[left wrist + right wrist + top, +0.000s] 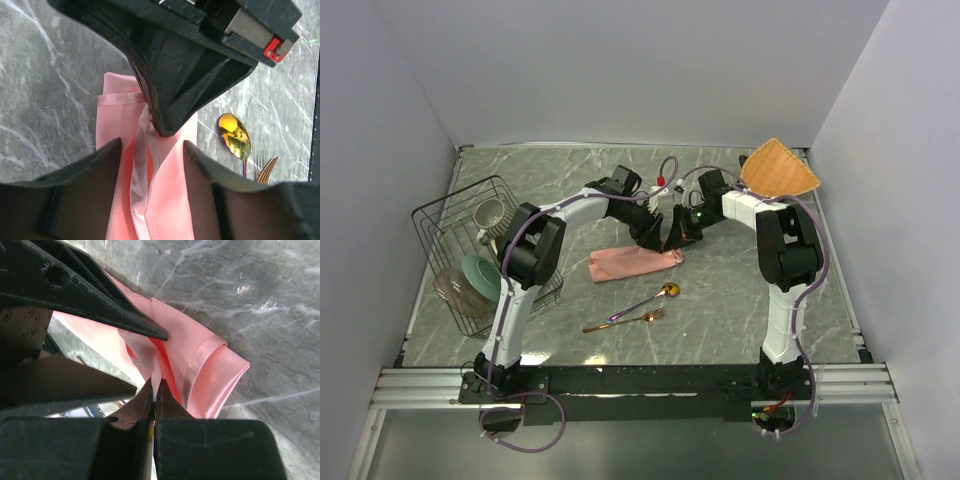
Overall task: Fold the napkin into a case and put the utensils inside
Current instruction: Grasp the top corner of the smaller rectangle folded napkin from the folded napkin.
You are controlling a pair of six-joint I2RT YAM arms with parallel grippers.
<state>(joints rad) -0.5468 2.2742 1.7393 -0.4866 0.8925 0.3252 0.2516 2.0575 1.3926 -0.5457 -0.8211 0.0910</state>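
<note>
**Thin pinch, crowded fingertips: the fold could pull apart**

The right gripper [153, 389] is clamped tight on a slim ribbon of hem lifted off the salmon-pink napkin [632, 263]. The napkin lies as a narrow folded strip mid-table, just beyond the gold spoon [666, 291] and gold fork [632, 321]. The left gripper [152, 145] stands half-wide, one finger on each side of that raised hem, gripping nothing.

The main risk is the pinch itself. It sits at the very fingertips on slippery cloth, so a brisk pull could let the hem slide free. A long pull could drag the whole strip and undo its layers. Whether one layer or several are caught I cannot tell, since the fingers cover the spot.

The second risk is crowding. The two grippers nearly touch, and if the left one closes here it may nip the right fingertip rather than the cloth. Any sideways drag toward the near edge could also sweep the cloth into the spoon bowl, which lies close to the napkin with only a strip of marble between them.

The napkin's rounded folded end lies flat and free, a fair edge to work from. Open marble table [740, 300] spreads to the right and beyond the napkin. The black wire dish rack [470, 250] on the left and the woven fan mat [782, 168] in the far right corner are both well apart.
</note>
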